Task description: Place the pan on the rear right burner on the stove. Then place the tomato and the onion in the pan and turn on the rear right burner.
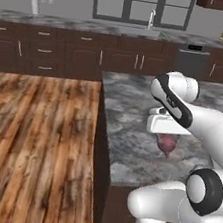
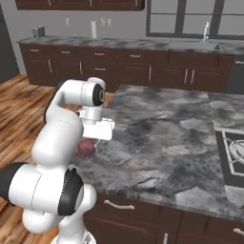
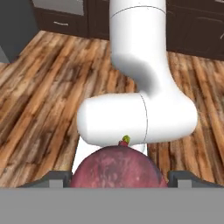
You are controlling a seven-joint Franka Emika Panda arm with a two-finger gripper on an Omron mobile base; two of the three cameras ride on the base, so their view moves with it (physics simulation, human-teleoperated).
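The wooden floor (image 1: 33, 142) spreads wide beside the island, whose grey marbled surface (image 2: 162, 138) carries the work. Dark cabinets (image 1: 67, 51) run along the far wall under a long counter, with a sink tap (image 1: 151, 18) below the window. At the right edge of the right base view a corner of the stove (image 2: 232, 152) lies flat in the surface, well apart from the arm.

The white arm bends down in front of the island, and its gripper (image 1: 166, 138) hangs high above the floor there. The onion (image 1: 167, 143), a dull maroon-pink ball with a small green-yellow tip, sits between the jaws close to the island's edge. In the hand view the onion (image 3: 118, 168) bulges up large between the two dark fingertips (image 3: 59, 178), which stand spread wide on either side of it. They grip it between them.
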